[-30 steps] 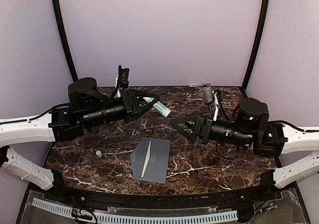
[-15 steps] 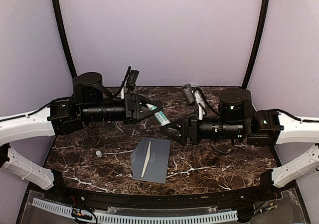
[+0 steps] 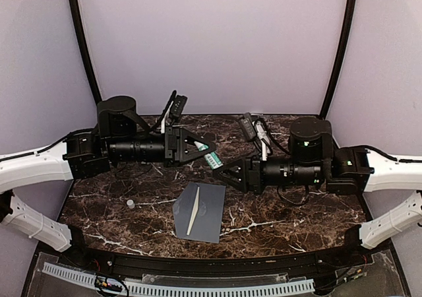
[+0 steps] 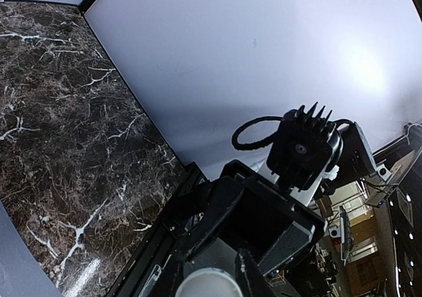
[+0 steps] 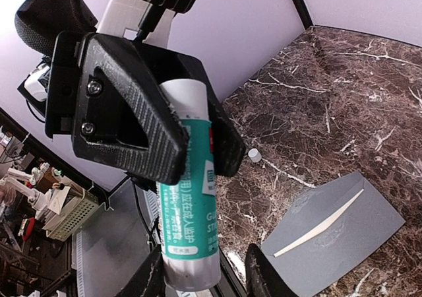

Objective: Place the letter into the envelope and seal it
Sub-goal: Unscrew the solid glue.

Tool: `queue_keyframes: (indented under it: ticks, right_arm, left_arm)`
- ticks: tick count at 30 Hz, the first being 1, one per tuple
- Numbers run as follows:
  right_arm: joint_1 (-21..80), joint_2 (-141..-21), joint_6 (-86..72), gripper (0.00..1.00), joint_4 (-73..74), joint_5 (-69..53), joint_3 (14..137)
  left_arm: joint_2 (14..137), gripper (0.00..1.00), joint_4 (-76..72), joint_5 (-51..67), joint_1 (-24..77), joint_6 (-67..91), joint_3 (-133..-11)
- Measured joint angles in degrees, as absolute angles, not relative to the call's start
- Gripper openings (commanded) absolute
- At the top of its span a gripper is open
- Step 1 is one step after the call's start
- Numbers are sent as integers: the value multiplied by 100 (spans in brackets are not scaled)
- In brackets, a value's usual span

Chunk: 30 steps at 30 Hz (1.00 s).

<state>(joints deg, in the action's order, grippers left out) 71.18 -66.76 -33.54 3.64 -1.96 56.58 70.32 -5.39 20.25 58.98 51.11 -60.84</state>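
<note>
Left jaws pinch the glue stick [image 5: 190, 204], axis pointing at the right jaws. Those straddle its end, spread.

Top view high, down onto table [image 3: 277, 224]; wrist views close, facing each other; right also shows envelope [image 5: 356, 237]

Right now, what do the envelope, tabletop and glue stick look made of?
Envelope: matte grey-blue paper, lying flat, with one slightly rumpled patch.
Tabletop: dark brown marble look with white veins and a slight sheen; real stone or printed laminate, can't tell.
Glue stick: smooth white tube, probably plastic, with a green printed label.
</note>
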Motion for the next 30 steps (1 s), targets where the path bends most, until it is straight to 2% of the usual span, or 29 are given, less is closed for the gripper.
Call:
queue_keyframes:
  ticks: [6, 10, 12, 22, 30]
  right_arm:
    - [7118, -6672, -3376, 23, 187, -342, 5647]
    - [7118, -6672, -3409, 9, 119, -425, 5634]
    - [7118, -6674, -3422, 5, 71, -451, 5596]
    - [7013, -6528, -3868, 2, -934, -939, 4995]
    - [6860, -6471, -4624, 5, -2279, -1826, 4530]
  left_arm:
    - [7032, 0, -528, 2119, 5898, 5096, -6084]
    - [7032, 0, -523, 2167, 5898, 5096, -6084]
    - [7039, 0, -491, 2171, 5898, 5087, -6095]
    - [7048, 0, -469, 2473, 5898, 4724, -6134]
    - [6923, 0, -1330, 3081, 5898, 4519, -5883]
